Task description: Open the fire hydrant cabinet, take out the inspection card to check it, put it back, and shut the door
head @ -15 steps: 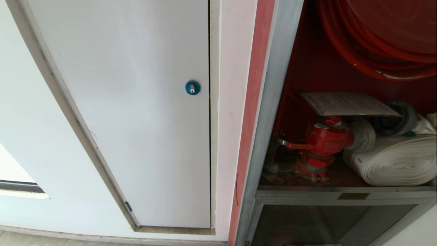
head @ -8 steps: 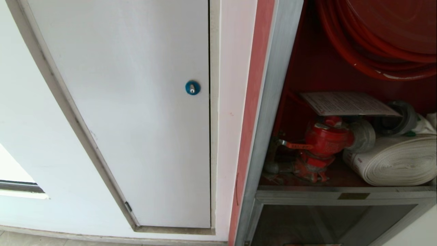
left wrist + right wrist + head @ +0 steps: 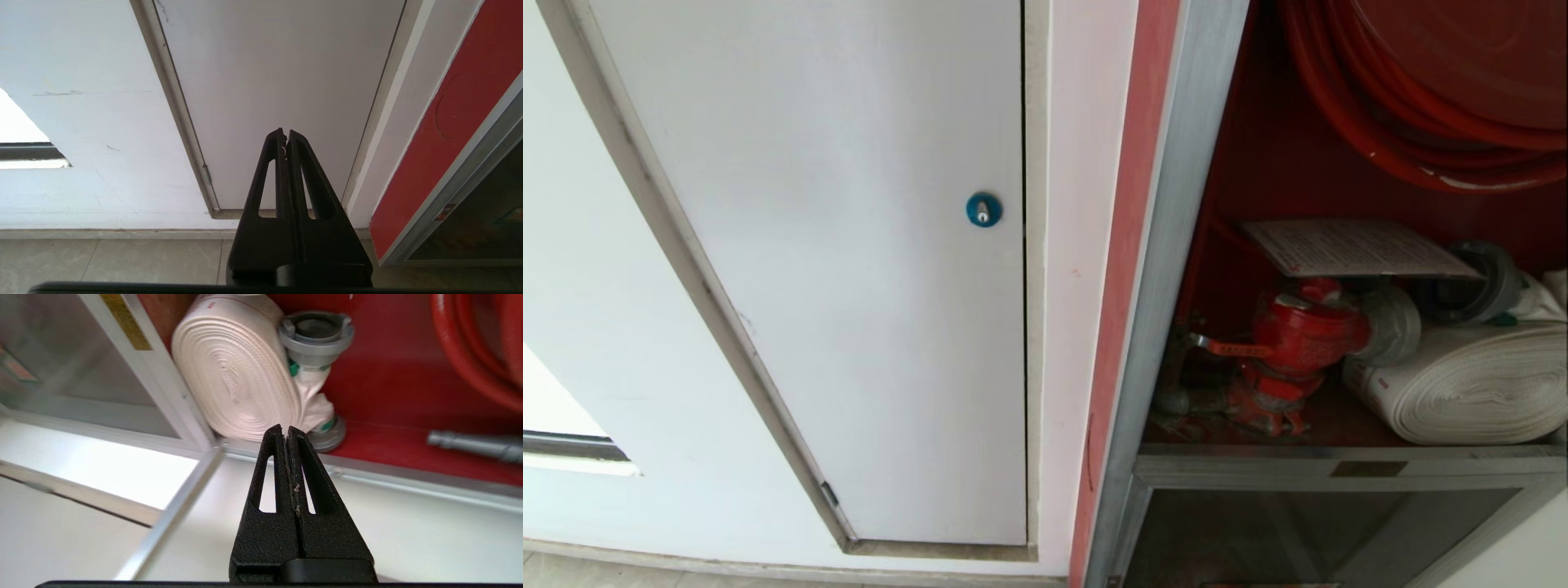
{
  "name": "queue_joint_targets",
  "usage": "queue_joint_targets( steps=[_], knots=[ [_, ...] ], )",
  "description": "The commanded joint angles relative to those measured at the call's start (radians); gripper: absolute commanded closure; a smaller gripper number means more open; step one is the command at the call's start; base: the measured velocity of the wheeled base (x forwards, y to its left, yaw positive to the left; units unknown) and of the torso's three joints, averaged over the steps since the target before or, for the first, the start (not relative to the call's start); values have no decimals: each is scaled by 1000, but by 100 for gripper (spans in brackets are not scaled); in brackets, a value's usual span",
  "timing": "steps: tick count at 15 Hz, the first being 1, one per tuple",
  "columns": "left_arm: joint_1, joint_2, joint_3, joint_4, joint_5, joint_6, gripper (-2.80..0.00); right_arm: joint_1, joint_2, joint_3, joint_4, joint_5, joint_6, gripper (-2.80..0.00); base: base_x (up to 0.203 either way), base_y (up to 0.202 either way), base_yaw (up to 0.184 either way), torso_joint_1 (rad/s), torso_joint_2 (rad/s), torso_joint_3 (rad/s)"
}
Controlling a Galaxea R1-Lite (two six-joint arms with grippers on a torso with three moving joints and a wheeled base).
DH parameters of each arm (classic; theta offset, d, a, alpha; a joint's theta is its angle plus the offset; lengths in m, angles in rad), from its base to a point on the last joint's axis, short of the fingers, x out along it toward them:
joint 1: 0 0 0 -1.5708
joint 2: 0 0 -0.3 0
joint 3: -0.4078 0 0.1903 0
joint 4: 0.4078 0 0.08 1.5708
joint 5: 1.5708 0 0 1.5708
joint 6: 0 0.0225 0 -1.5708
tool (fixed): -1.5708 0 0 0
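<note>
Fire hydrant cabinet (image 3: 1176, 245) fills the right part of the head view, its upper compartment standing open with the red interior exposed; the door itself can be made out in the right wrist view.

Furthest left, a plain white panel door (image 3: 849, 245) with a blue round lock (image 3: 983, 210) is set in the white wall. The left gripper (image 3: 285, 132) is seen only in its own wrist view, held low before the bottom corner of that white door, above the tiled floor (image 3: 122, 261), with its two black fingers pressed together and nothing between them.

Next comes the cabinet's silver frame, edged with a red strip. Inside, a red valve (image 3: 1298, 335) stands at the left of the compartment floor. The inspection card (image 3: 1356, 247) is laid flat just above the valve, apparently resting on it, though the contact is hard to judge from this angle. To the right of the valve lies the white rolled hose (image 3: 1470, 384), with a grey coupling (image 3: 1478, 282) behind it. The red hose reel (image 3: 1437, 98) hangs above. Below the compartment a lower dark glass panel (image 3: 1307, 531) is seen.

The right gripper (image 3: 285, 437) is pointed at the rolled hose from outside the frame, clear of it, fingers closed tight on nothing.
</note>
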Motion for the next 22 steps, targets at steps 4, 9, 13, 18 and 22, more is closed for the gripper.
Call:
queue_joint_targets(
  steps=[4, 9, 13, 18, 22],
  knots=[
    [0, 1, 0, 0, 0, 0, 0, 0, 47, 29, -134, -13, -91, 0, 0, 0, 0, 0, 0, 0],
    [0, 1, 0, 0, 0, 0, 0, -2, 70, 65, -206, -43, -142, -280, 0, 0, 0, 0, 0, 0],
    [0, 1, 0, 0, 0, 0, 0, -2, 157, 93, -333, -42, -148, -280, 0, 0, 0, 0, 0, 0],
    [0, 1, 0, 0, 0, 0, 0, -1, 303, 94, -497, -29, -157, -280, 0, 0, 0, 0, 0, 0],
    [0, 1, 0, 0, 0, 0, 0, -2, 422, 105, -647, -11, -157, -280, 0, 0, 0, 0, 0, 0]
  ],
)
